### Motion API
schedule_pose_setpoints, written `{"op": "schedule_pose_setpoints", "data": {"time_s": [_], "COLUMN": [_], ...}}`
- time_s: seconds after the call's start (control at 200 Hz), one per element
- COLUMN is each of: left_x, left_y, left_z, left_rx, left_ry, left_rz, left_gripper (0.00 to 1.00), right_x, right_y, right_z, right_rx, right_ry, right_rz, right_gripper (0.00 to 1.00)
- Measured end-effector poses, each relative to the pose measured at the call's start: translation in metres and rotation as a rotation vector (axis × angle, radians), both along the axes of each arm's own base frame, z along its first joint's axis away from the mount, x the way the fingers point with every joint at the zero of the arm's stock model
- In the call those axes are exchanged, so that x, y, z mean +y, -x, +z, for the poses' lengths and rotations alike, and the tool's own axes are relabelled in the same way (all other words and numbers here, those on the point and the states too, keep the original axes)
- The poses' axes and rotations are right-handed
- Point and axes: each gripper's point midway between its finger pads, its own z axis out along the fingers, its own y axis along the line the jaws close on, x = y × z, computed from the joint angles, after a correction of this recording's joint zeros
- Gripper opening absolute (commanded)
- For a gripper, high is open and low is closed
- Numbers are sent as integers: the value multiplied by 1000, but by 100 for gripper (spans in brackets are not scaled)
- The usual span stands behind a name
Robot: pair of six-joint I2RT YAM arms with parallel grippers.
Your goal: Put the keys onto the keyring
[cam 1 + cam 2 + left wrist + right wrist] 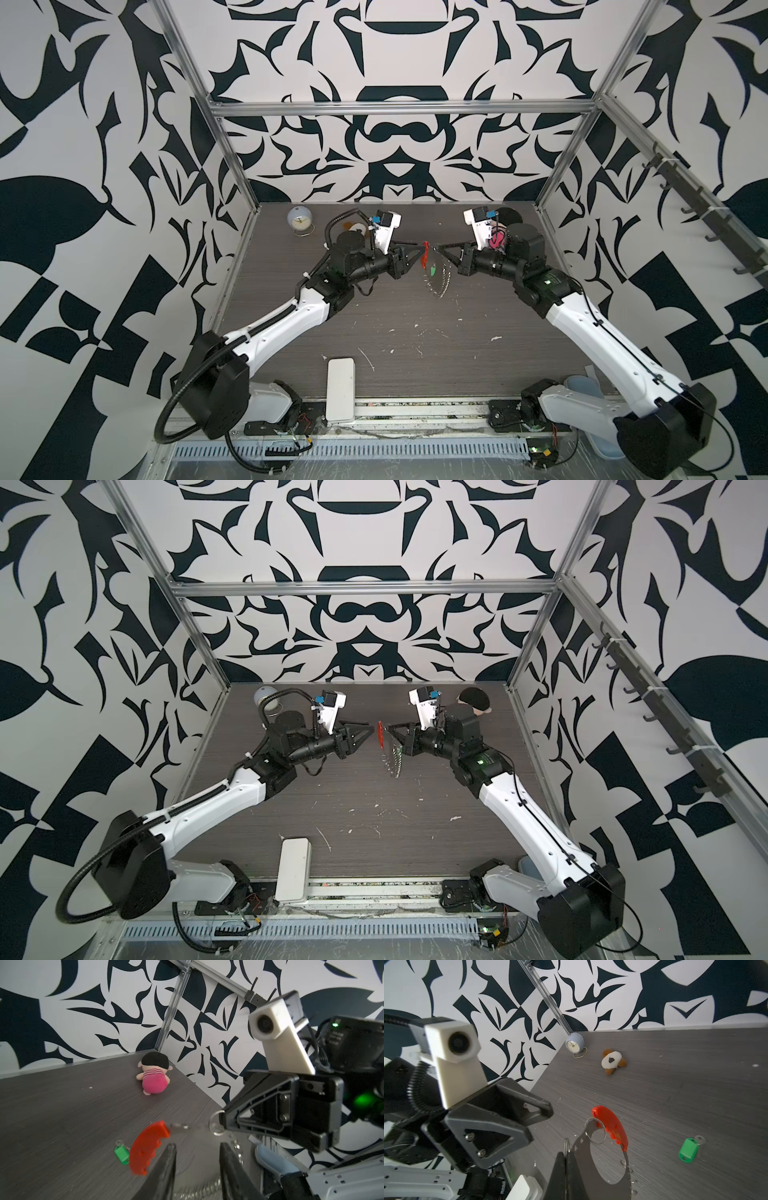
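Left gripper (198, 1145) stands parted and empty, just beside the red bar of the keyring (148, 1147). Right gripper (566, 1152) is clamped on one silver ring, and the keyring hangs above the table (675, 1088). The green key (687, 1152) lies loose on the table, not threaded.

Judged step: ring presented; the left gripper taking hold of the keyring comes next. Both top views reduce the key to a speck; the right wrist view shows it plainly.

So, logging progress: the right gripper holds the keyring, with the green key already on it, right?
No: the right wrist view shows the green key lying on the table, apart from the keyring. The right gripper does hold the keyring.
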Motion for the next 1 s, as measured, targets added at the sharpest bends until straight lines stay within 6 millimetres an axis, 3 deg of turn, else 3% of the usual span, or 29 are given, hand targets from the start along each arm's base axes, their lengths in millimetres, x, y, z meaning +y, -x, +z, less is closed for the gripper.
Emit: {"op": "schedule_pose_setpoints", "data": {"time_s": [0.18,0.35,0.625,0.765,1.0], "left_x": [16,15,0,-5,-10], "left_y": [22,34,26,23,27], "left_z": [-8,-22,-23,-29,-19], "left_rx": [-161,-195,-156,-108,-90], "left_ry": [-170,-256,-214,-187,-142], "left_rz": [-46,-147,-259,-301,-369], "left_gripper": [34,32,32,32,28], "right_x": [2,11,31,32,33], "right_y": [1,9,25,27,29], "right_z": [-2,-7,-1,2,1], "right_rx": [-48,-81,-144,-163,-164], "right_ry": [103,139,139,131,126], "right_rz": [51,120,218,229,237], "right_gripper": [0,0,0,0,0]}}
